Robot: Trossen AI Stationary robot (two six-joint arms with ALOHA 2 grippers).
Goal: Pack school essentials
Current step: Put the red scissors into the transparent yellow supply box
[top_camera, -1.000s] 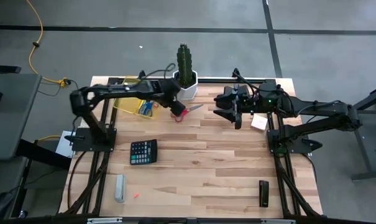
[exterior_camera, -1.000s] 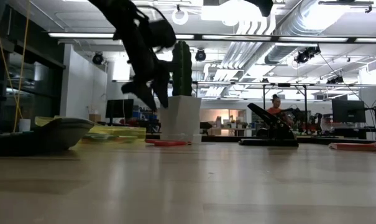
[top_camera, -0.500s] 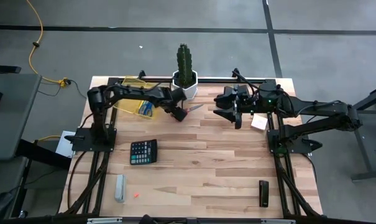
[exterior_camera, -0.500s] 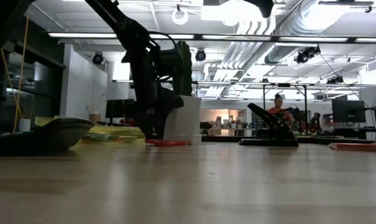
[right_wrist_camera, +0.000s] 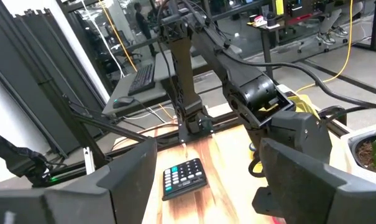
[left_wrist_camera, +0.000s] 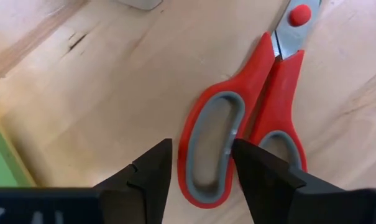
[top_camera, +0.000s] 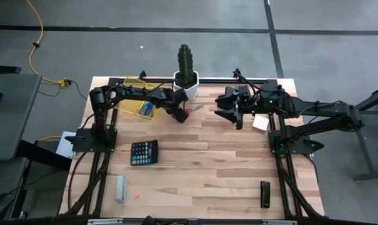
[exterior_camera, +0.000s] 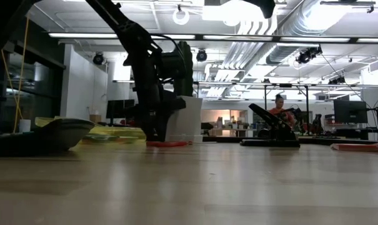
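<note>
Left gripper (left_wrist_camera: 200,171) down at the tabletop (top_camera: 226,162), fingers (left_wrist_camera: 149,174) parted and straddling one grey-lined loop of the red-handled scissors (left_wrist_camera: 250,118); one finger outside the loop, the other poking between the two handle loops. No squeeze on the handle visible; jaws not closed on anything. Scissors flat on the wood, blades pointing away from the gripper, red pivot screw showing. Seen from above, same gripper (top_camera: 181,114) just in front of the white pot holding the cactus (top_camera: 186,65), scissors tip (top_camera: 195,107) jutting out beside it toward the table's middle. Yellow tray (top_camera: 127,104) just behind the left arm, blue-handled scissors (top_camera: 146,109) lying in it. From table height, gripper (exterior_camera: 154,128) planted on the surface with a red sliver of handle (exterior_camera: 167,143) at its foot.

Right gripper (top_camera: 229,114) waiting over the far right part of the table, fingers (right_wrist_camera: 122,180) spread wide, holding nothing. Small white block (top_camera: 260,124) near it by the right arm's base.

Farther out: black calculator (top_camera: 144,152) on the left half, pale grey bar (top_camera: 120,188) near the front edge, small black device (top_camera: 265,194) at front right.
</note>
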